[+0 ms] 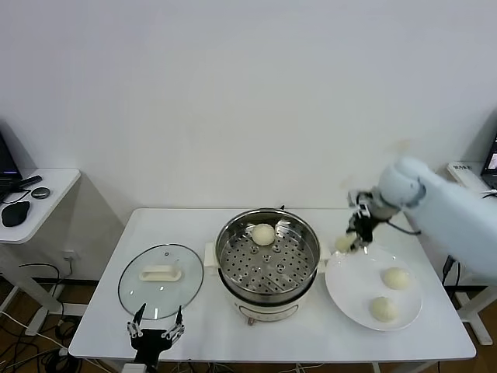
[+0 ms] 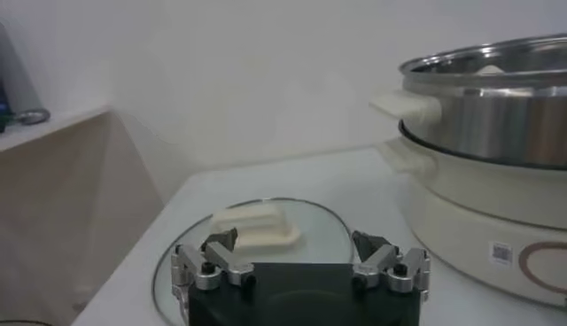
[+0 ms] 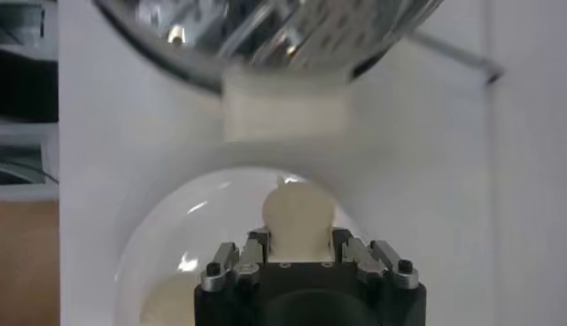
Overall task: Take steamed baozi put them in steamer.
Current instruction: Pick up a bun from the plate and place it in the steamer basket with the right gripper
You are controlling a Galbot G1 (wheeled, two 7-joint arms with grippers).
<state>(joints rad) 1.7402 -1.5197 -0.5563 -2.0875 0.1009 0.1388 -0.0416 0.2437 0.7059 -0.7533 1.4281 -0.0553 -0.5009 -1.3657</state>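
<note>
One baozi [image 1: 264,234] lies in the steamer [image 1: 268,287], the right gripper [image 1: 349,242] holds a second [image 3: 297,220], and two wait on the plate [image 1: 342,287] below it.

Bright, even light fills the scene with soft shadows. Glare streaks the steamer [image 3: 266,35] rim; the right arm [image 1: 435,202] is motion-blurred, and the wrist views are soft.

White right arm [image 1: 450,206]; black pincer [image 3: 299,251], silver screwed fingers [image 3: 229,264].
</note>
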